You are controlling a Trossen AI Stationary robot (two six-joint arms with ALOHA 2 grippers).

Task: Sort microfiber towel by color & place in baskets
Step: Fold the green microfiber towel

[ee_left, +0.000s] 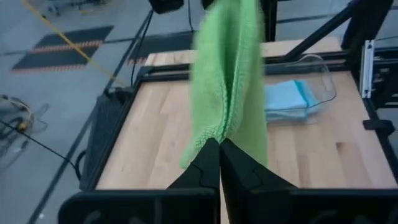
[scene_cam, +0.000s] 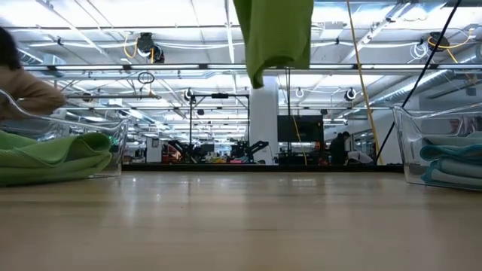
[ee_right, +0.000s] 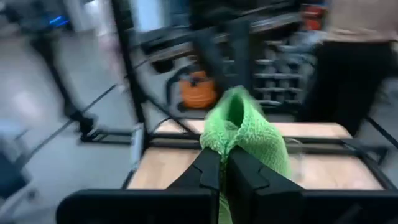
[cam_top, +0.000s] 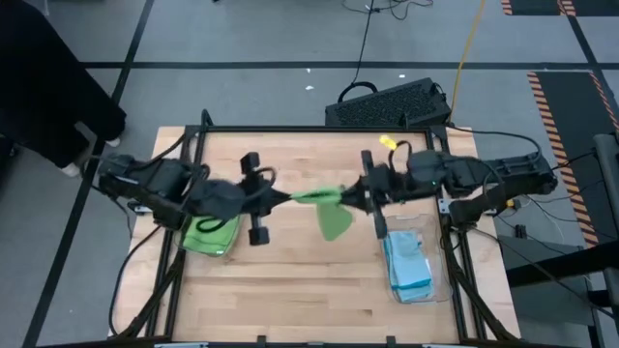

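A lime green microfiber towel (cam_top: 317, 197) is lifted above the table's middle, stretched between both shut grippers, with a flap (cam_top: 336, 225) hanging down. In the low view its lower part (scene_cam: 275, 34) hangs from the top, clear of the table. My left gripper (cam_top: 281, 199) holds its left end and my right gripper (cam_top: 354, 198) its right end. The left clear basket (cam_top: 228, 247) holds green towels (cam_top: 208, 235). The right clear basket (cam_top: 432, 253) holds light blue towels (cam_top: 406, 268). My left gripper (ee_left: 219, 150) pinches a bunched edge of the green towel (ee_left: 217, 127) between its two fingertips, slanting down from the table's left. The towel is lifted clear and runs away toward the other arm. My right gripper (ee_right: 225, 157) pinches the towel's opposite gathered end (ee_right: 233, 134) between its fingers, level from the table's right. The cloth is folded in several layers there and hangs partly below the fingers.
A black perforated crate (cam_top: 387, 104) sits beyond the table's far edge. A person in dark clothing (cam_top: 44, 87) stands off the far left corner. Bare wood (cam_top: 309, 290) lies between the two baskets and toward the near edge.
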